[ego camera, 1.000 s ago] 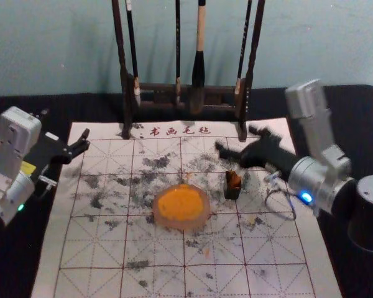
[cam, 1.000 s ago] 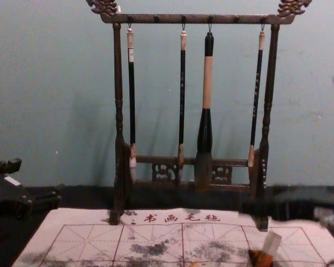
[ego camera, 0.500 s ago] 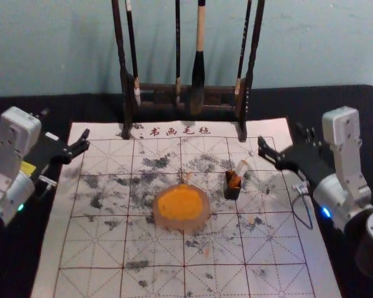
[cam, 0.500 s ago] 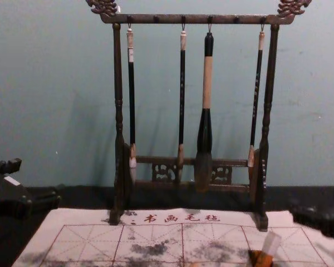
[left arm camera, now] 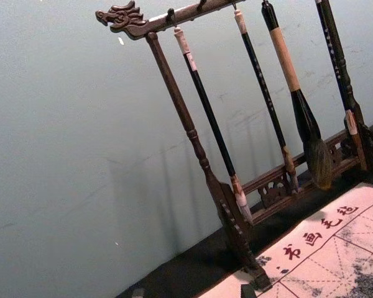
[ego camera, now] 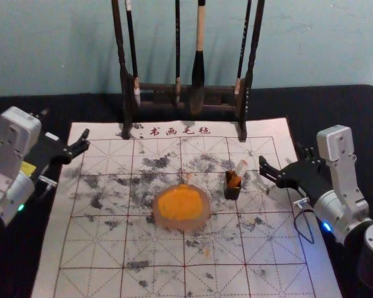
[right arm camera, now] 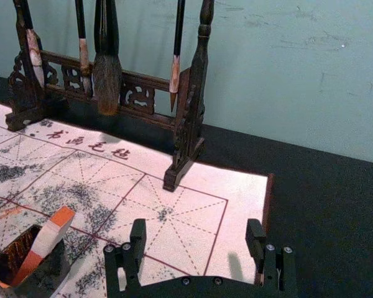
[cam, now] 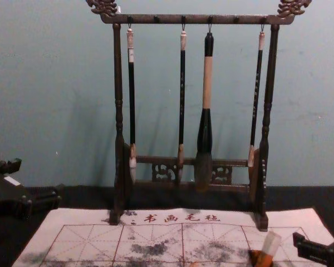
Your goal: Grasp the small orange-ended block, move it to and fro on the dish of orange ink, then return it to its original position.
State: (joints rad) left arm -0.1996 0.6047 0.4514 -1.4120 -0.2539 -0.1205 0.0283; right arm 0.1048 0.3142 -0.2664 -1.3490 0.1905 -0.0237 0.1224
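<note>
Small rectangular block, orange-ended with a pale middle (ego camera: 241, 167): it stands tilted in its holder, upper end leaning towards the robot's right. From where I stand, whether the dipping is ahead or finished cannot be told; I judge the work to be at a rest point between grasps.

Nearest, the shallow, pinkish, round dish (ego camera: 180, 225) carries orange ink (ego camera: 179, 203). If dipping is due, keep strokes short, level and inside the rim; heavy pressure could drag the dish.

Beyond it, to the robot's right, sits the black open-topped box (ego camera: 232, 193) holding the block. It looks small enough to tip, so draw the block out along its own lean.

The right pincer (right arm camera: 196, 223) waits to the right of the box, over the white gridded felt mat (ego camera: 276, 248), released and empty, fingers well apart. To grasp, match the block's tilt, straddle the upper part, then close gently. If the return is complete, back off without brushing the box.

Left pincer (left arm camera: 193, 292): parked at the mat's left edge, spread and empty.

Farthest, the dark wooden brush rack (ego camera: 158, 89) stands at the mat's far edge; keep arm travel short of it.
</note>
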